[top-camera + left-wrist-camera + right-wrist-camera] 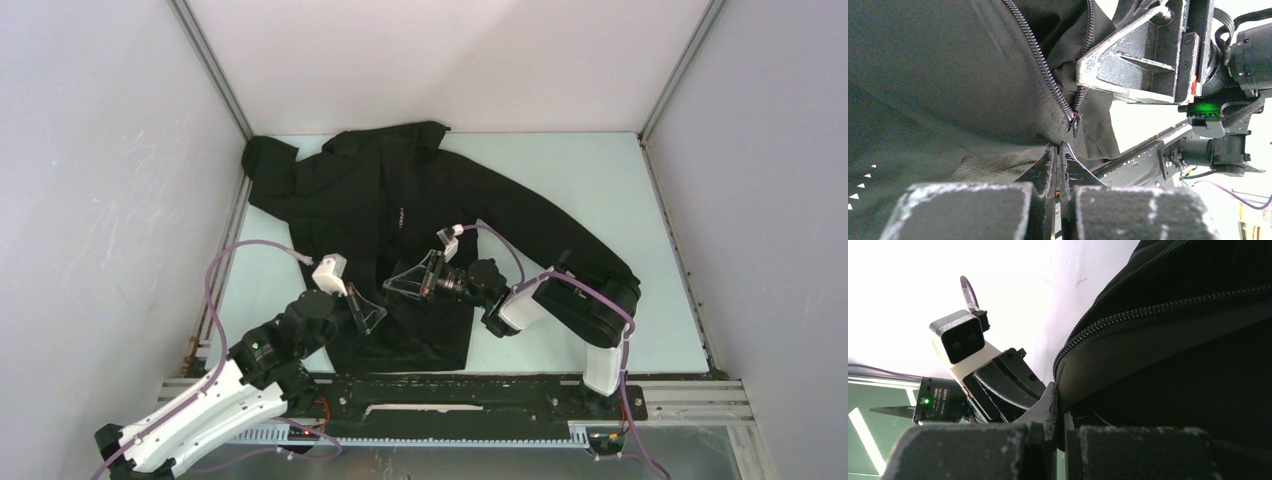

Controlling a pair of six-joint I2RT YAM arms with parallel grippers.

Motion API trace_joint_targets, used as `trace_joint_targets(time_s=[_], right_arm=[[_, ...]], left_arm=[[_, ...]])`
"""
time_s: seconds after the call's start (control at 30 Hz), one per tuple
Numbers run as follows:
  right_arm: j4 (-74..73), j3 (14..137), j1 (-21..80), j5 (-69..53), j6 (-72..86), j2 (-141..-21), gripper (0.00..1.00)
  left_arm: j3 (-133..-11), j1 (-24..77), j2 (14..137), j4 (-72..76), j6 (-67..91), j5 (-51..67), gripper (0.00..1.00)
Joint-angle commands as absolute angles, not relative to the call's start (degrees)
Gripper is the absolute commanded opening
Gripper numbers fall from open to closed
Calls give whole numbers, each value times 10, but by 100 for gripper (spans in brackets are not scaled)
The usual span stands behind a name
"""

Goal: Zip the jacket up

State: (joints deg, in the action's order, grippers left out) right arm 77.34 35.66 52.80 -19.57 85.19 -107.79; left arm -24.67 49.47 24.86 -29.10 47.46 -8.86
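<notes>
The black jacket (420,210) lies spread on the table, its front zipper open. In the left wrist view the two rows of zipper teeth (1040,60) meet at the slider (1075,122), just above my left gripper (1059,147). That gripper is shut on nothing. My right gripper (1060,390) is shut on the jacket's front edge beside the zipper teeth (1148,310). In the top view the left gripper (370,312) and the right gripper (405,280) sit close together over the jacket's lower front.
The light green table (600,180) is enclosed by white walls. A metal rail (450,395) runs along the near edge by the arm bases. The right arm (580,305) lies over the jacket's right sleeve. Purple cables (240,255) loop at the left.
</notes>
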Motion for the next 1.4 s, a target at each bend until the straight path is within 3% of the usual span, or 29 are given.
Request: trace_joint_targets(time_s=[0.0,0.03,0.17,0.2,0.33,0.5,0.73,1.03,1.37], right_arm=[[865,368,513,-156,866,-1075,0],[868,365,513,-156,867,-1080,0],[871,363,513,-161,866,-1093,0],[870,362,514,-162,865,-1095,0],[870,362,514,-166,863,-1096,0],[871,359,516,-172,859,-1093,0],[871,353,517,-175,848,-1084,0],[872,351,518,-175,844,-1078,0],[871,351,518,-171,843,-1080,0]], left_arm=[[-278,497,229,-345,470,-83,0],[-282,497,219,-351,479,-91,6],[-285,497,189,-369,516,-105,50],[-285,496,185,-371,522,-101,55],[-297,496,183,-412,548,-116,70],[-312,492,173,-420,570,-150,80],[-298,439,154,-351,634,-120,83],[-235,311,183,-214,646,71,52],[-200,310,192,-223,642,93,46]])
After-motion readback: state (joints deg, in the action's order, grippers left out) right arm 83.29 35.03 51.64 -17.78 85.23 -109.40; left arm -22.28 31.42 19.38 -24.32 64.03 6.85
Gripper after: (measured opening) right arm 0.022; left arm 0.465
